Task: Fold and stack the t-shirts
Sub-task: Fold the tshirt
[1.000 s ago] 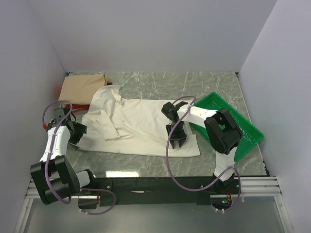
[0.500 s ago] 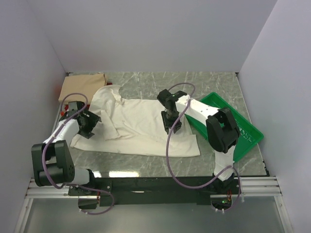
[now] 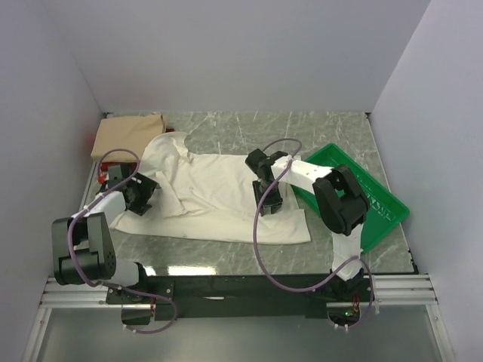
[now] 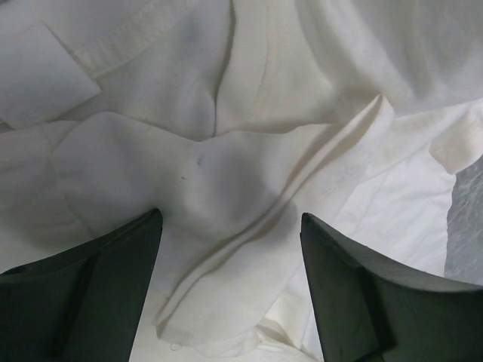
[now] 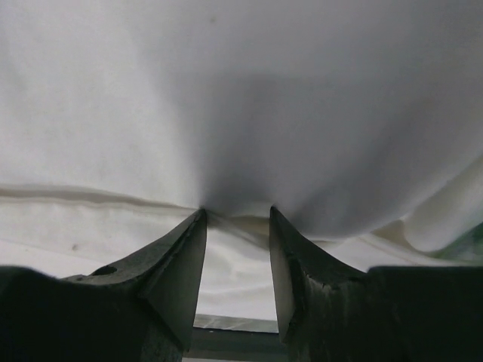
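The cream t-shirt (image 3: 219, 188) lies spread across the middle of the marble desk (image 3: 249, 128), collar toward the far left, hem toward the near right, and both claws sit on it. The left claw (image 3: 139, 200) is down on the rumpled left sleeve. In the left wrist view its fingers (image 4: 90, 294) stand wide apart, with a ridge of wrinkled cream cloth and a stitched seam running between them, and nothing is clamped. A strip of bare desk shows at the right edge of that view.

The right claw (image 3: 270, 202) rests on the body of the shirt, near the hem side. In the right wrist view its fingertips (image 5: 185, 256) stand partly apart with their tips against the cloth. A small fold lies in the gap, but whether it is pinched cannot be told.

A tan t-shirt (image 3: 128, 132) lies folded in the far left corner, with the cream collar just beside it. A green tray (image 3: 377, 200) sits at an angle on the right, its near-left edge close to the cream shirt's side and behind the right arm
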